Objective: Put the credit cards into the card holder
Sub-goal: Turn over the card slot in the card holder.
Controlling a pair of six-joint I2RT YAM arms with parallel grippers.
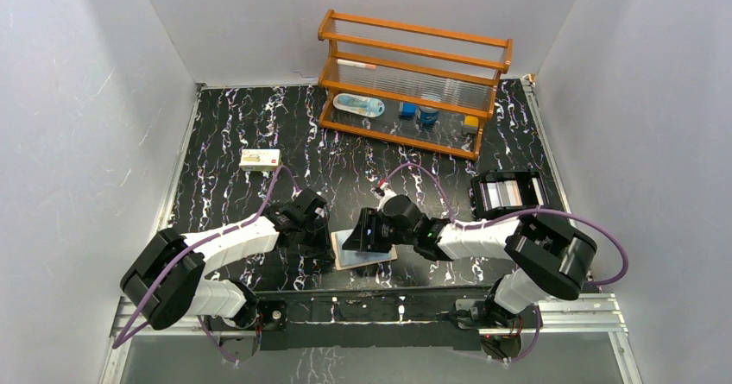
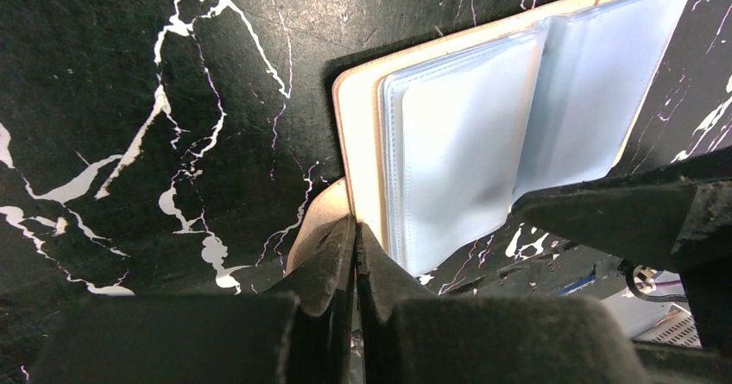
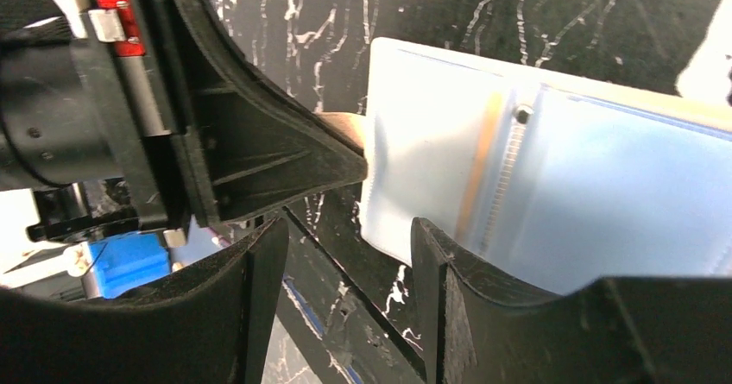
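Well to the near side of the wooden rack (image 1: pixel 410 82), toward the arm bases, the card holder (image 1: pixel 364 261) is being kept open and flat on the desk (image 1: pixel 224 125). Its tan cover is being pinched at the left edge by the left tool (image 2: pixel 354 227), whose jaws are closed tight on that flap. The right tool (image 3: pixel 345 229) is being held just above the clear sleeves (image 2: pixel 457 142) with its jaws standing apart. Only a sleeve corner and bare desk are showing between them, so nothing is judged to be gripped.

No credit card is being shown plainly. A pale blue cast is being seen in the sleeves under the right tool, but whether it is the light blue card or only the plastic cannot be told. The yellowish card is not being picked out anywhere.

The step in hand is judged to be the steadying of the open holder. The next move is judged to call for the left pinch being opened and both arms being drawn away, with the holder left open on the desk.

The opened holder's long axis is lying across the desk, roughly parallel with the rack's front, with its right end turned slightly toward the rack. Its spine is pointing toward and away from the rack. Which way the pocket mouths are facing cannot be told.
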